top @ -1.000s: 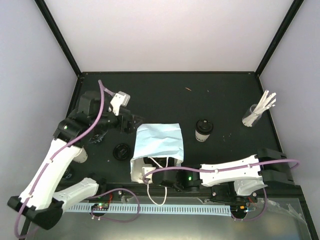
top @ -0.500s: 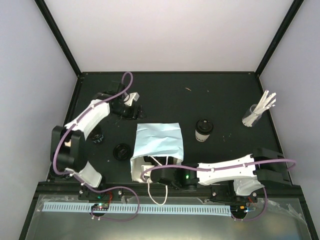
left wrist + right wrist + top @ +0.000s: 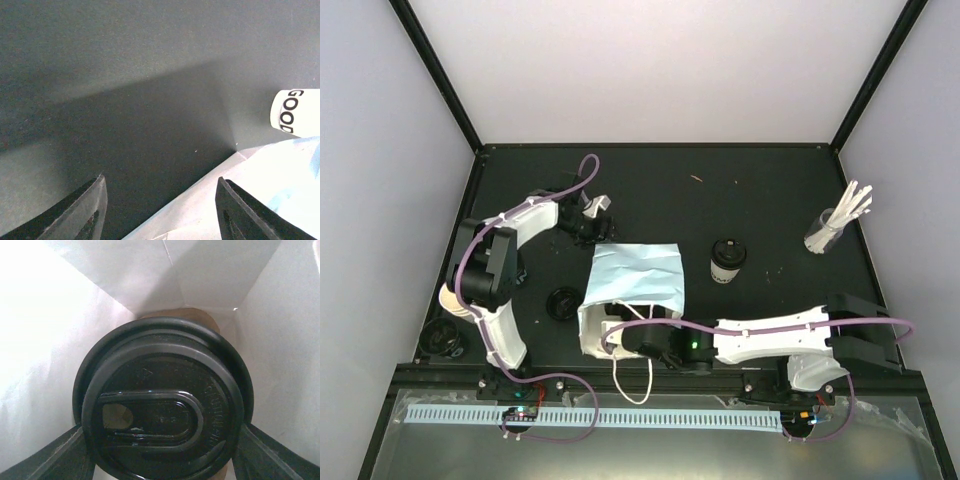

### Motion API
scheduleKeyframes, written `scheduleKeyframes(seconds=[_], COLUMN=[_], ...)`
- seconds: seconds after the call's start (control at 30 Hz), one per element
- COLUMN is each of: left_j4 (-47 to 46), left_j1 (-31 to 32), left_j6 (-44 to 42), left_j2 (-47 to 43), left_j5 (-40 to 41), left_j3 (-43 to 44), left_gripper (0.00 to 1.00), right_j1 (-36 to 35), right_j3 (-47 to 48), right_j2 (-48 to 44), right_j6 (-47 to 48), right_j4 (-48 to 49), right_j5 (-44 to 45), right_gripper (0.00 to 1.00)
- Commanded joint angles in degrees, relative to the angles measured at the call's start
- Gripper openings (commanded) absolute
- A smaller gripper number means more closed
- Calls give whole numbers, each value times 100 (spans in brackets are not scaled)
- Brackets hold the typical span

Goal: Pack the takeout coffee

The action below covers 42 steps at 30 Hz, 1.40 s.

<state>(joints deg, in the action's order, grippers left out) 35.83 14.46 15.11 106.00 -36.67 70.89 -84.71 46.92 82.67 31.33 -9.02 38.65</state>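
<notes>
A light-blue paper bag point(image 3: 638, 285) lies on its side mid-table, mouth towards the arms. My right arm point(image 3: 760, 335) reaches into that mouth, so the top view hides its gripper. Inside the white bag, my right gripper point(image 3: 162, 430) is shut on a takeout coffee cup point(image 3: 162, 405) seen lid-on, with a brown edge point(image 3: 175, 314) behind it. Another lidded cream cup point(image 3: 727, 260) stands right of the bag and shows as point(image 3: 295, 112). My left gripper point(image 3: 592, 225) hovers at the bag's far left corner, open point(image 3: 161, 181), with the bag's edge point(image 3: 210, 200) below its jaws.
A loose black lid point(image 3: 563, 302) lies left of the bag. At the table's left edge are a cream cup point(image 3: 448, 298) and a black round lid point(image 3: 445, 338). A clear glass of white sticks point(image 3: 835, 225) stands far right. The bag's white handle point(image 3: 632, 385) hangs over the near edge.
My left gripper has shifted slightly near the bag's far left corner. The right arm has pushed slightly deeper into the bag.
</notes>
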Motion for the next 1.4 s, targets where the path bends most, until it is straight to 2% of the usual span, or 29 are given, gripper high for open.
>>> scheduleKeyframes(seconds=[0.0, 0.27, 0.6, 1.37], left_j4=[-297, -510, -603, -717], left_j1=[57, 57, 60, 197], left_j6=[106, 204, 218, 314], left_j2=[105, -214, -492, -912], left_j5=[-427, -596, -618, -655], left_j3=[-79, -495, -648, -1223], left_gripper=[59, 46, 41, 36], right_j1=[162, 330, 368, 473], right_j3=[250, 468, 772, 961], right_j2=[122, 491, 945, 1594], right_j6=[90, 185, -35, -328], right_j4=[310, 330, -127, -400], right_j5=[-121, -136, -126, -156], right_gripper=[46, 46, 46, 45])
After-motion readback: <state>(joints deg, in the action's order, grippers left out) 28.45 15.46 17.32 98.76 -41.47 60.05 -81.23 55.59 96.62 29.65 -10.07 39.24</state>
